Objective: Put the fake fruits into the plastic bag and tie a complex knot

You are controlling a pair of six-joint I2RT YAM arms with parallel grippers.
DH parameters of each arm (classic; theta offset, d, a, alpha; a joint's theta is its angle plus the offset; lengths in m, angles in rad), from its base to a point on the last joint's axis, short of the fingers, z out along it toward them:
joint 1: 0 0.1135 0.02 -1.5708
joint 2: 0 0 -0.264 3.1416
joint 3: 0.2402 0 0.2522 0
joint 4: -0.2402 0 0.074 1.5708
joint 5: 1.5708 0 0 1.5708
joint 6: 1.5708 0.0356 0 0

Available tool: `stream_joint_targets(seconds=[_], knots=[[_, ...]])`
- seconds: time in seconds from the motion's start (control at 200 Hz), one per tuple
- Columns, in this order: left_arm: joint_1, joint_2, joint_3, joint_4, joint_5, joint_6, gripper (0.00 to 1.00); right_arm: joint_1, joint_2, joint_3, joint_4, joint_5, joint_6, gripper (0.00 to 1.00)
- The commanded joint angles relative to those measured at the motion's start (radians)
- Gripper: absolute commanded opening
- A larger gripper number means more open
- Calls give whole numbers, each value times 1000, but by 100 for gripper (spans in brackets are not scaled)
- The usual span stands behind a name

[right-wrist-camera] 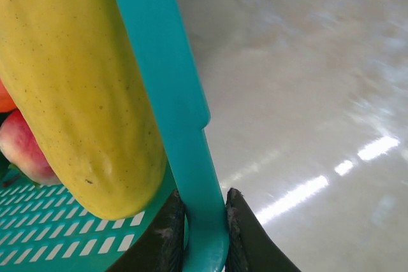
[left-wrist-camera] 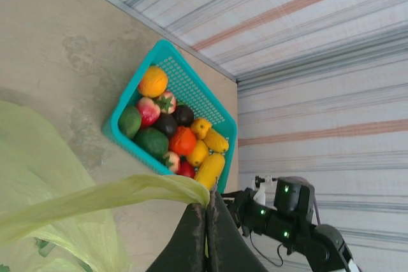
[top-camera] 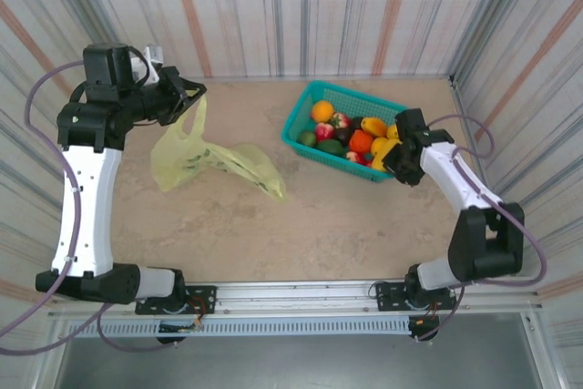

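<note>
The left gripper (left-wrist-camera: 205,230) was clamped on a handle of the plastic bag (top-camera: 214,159), which slumped on the surface (top-camera: 273,225). The right gripper (right-wrist-camera: 204,221) pinched the rim of the basket (right-wrist-camera: 166,62) holding the fruits (top-camera: 351,138).

No writing, label, brand, number or sign can be read in any view. Small dark prints on the plastic bag (top-camera: 182,166), far left on the table (top-camera: 319,225), are too small and crumpled to read as lettering.
</note>
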Motion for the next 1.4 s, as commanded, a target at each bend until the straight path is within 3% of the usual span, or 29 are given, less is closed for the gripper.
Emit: stream_joint_targets(seconds=[0.0, 0.135, 0.341, 0.406, 0.446, 0.496, 0.566, 0.661, 0.766, 0.811, 0.927, 0.967, 1.207, 1.393], knots=[[-21, 14, 45, 19, 22, -10, 0, -7, -89, -77, -142, 94, -75, 10], [-35, 32, 49, 24, 21, -11, 0, -47, -163, -144, -160, 179, -112, 10], [-57, 59, 77, 18, 20, -4, 0, -93, -127, -95, -165, 379, -169, 15], [-57, 62, 84, 10, 20, -1, 0, -104, -103, -71, -157, 417, -189, 25], [-59, 61, 83, 5, 20, 0, 0, -109, -86, -52, -156, 430, -199, 37], [-59, 62, 80, 0, 22, -4, 0, -113, -68, -13, -155, 423, -212, 53], [-59, 63, 81, -1, 34, -11, 0, -108, -47, 72, -171, 412, -229, 63], [-58, 61, 84, -2, 37, -7, 0, -93, -16, 204, -192, 368, -244, 66], [-59, 59, 84, -9, 35, 1, 0, -75, 35, 294, -129, 139, -303, 66], [-59, 59, 84, -9, 38, 1, 0, -57, 77, 337, -131, 120, -306, 67], [-59, 57, 91, -9, 40, 0, 0, -28, 212, 445, -159, 125, -322, 89], [-59, 56, 92, -7, 40, 1, 0, -30, 271, 485, -179, 107, -316, 92], [-59, 57, 90, 4, 42, -8, 0, 14, 567, 743, -369, 183, -140, 86], [-58, 63, 101, 8, 40, -9, 0, 27, 688, 812, -399, 216, -146, 84]])
